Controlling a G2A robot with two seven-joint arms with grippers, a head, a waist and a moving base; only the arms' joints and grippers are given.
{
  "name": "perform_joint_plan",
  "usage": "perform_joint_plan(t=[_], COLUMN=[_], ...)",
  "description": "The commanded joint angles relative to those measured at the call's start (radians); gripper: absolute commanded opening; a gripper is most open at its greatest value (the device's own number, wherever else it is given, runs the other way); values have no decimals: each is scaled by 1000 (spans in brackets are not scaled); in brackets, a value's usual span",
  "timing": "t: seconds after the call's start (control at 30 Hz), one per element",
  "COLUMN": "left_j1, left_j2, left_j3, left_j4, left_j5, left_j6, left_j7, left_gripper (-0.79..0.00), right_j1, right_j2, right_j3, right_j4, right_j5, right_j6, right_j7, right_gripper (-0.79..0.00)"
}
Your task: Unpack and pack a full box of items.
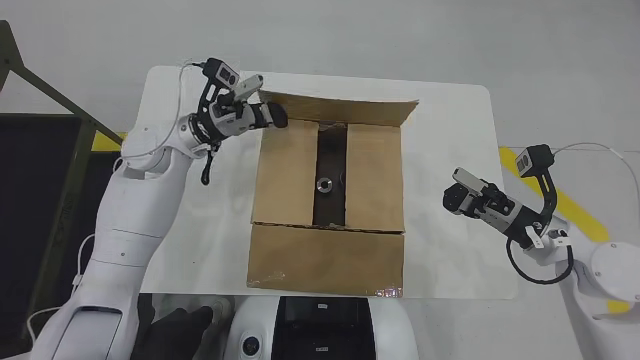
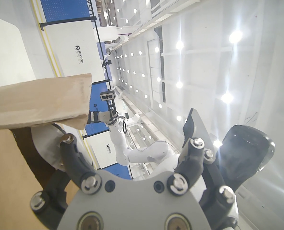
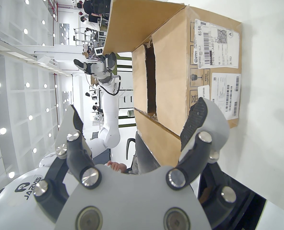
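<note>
Left hand [image 1: 268,112] sits beside the part-open box [image 1: 375,175], right hand [image 1: 452,198] well apart.

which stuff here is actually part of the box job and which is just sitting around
Part of the job: cardboard box, its raised flap, round item in the gap between the top flaps, left gripper by that flap, right gripper beside the box, both jaws open.
Just there: table, yellow floor line.

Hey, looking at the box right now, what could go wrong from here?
The left hand sits open at the corner of the raised far flap; pushing there could slide the cardboard box rather than fold the flap. The inner flaps leave just a narrow gap over the round item, so a hand reaching in might snag them.
</note>
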Motion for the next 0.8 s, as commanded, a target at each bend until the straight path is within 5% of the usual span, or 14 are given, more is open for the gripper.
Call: perform_joint_plan(t=[0.0,0.77], left_j1=[-23,-250], left_j2=[-3,-48], left_j3=[11,178], left_j4=[18,258], left_j5=[13,158], left_j6=[-8,24], left_j7=[17,167], left_gripper=[0,0], right_j1=[0,0], right_j2=[0,0], right_j3=[0,0], right_j4=[0,0], right_j5=[0,0], right_j6=[0,0], right_j7=[0,0], right_gripper=[0,0])
